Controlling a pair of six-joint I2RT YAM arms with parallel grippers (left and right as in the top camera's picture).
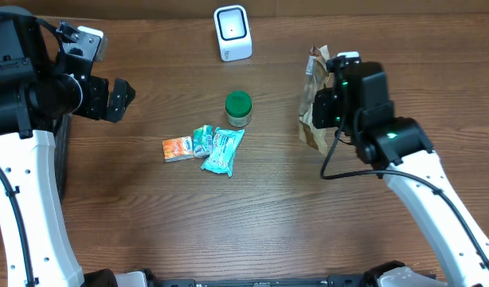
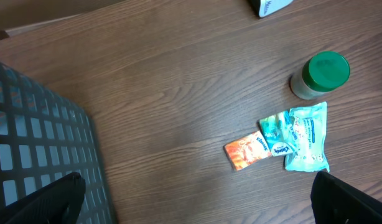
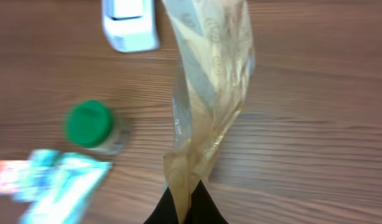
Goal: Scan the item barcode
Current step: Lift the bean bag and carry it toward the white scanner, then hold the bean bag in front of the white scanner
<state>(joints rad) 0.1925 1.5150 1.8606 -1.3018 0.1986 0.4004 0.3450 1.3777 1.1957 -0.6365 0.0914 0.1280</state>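
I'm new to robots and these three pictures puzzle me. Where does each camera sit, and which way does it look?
Overhead: above the table, looking straight down; both arms show, right gripper shut on a brown bag.
Left wrist: on the left arm, looking down at packets and a basket; the open left gripper shows at the corners.
Right wrist: on the right arm, looking along the bag; its shut fingertips show.
Shared: all three show the green-lidded jar and white scanner.
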